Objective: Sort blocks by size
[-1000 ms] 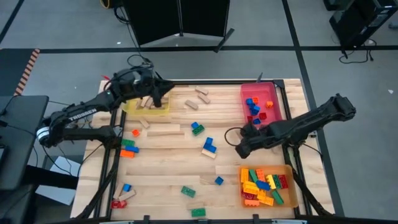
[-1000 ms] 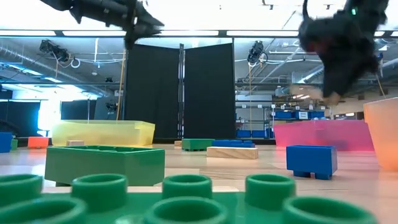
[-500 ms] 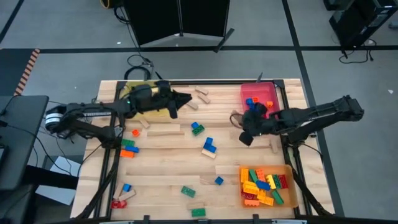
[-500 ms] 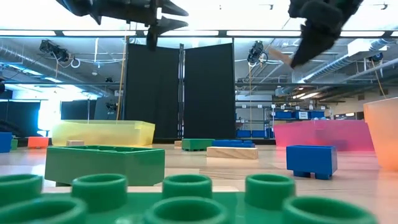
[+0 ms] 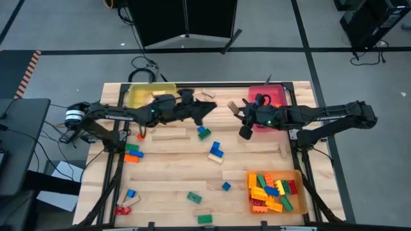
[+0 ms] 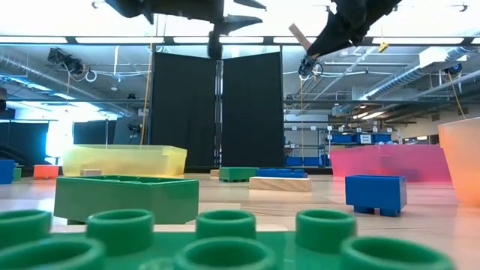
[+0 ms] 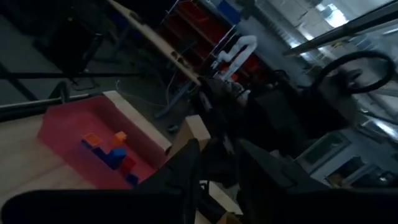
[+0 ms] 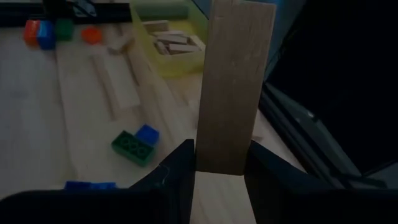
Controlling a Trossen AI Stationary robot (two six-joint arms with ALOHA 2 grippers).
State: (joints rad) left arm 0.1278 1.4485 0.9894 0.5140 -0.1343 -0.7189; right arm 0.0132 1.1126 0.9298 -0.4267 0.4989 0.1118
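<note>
1. Pale wooden boards make up the table (image 5: 173, 173), which stands on a grey floor in a workshop with dark screens behind.
2. One long, flat tan wooden block (image 8: 233, 87) is clamped between the closed fingers of the right gripper (image 5: 239, 113) and is held in the air over the table's far middle, just beside the translucent red tray (image 5: 282, 96).
3. The left gripper (image 5: 209, 108) is raised close by, facing the right one, with nothing seen in it; whether its fingers are parted cannot be told.
4. Part of the sorting is judged done: tan wooden pieces lie in the translucent yellow tray (image 5: 138, 96), a few small red, blue and orange studded bricks in the red tray, and a heap of yellow, orange, red and green bricks in the translucent orange tray (image 5: 297, 174).
5. Much is left: a long tan wooden plank (image 5: 171, 135), a green-and-blue studded brick (image 5: 204, 133), a blue studded brick cluster (image 5: 216, 151), a small green studded brick (image 5: 194, 197) and other pieces lie loose on the table.
</note>
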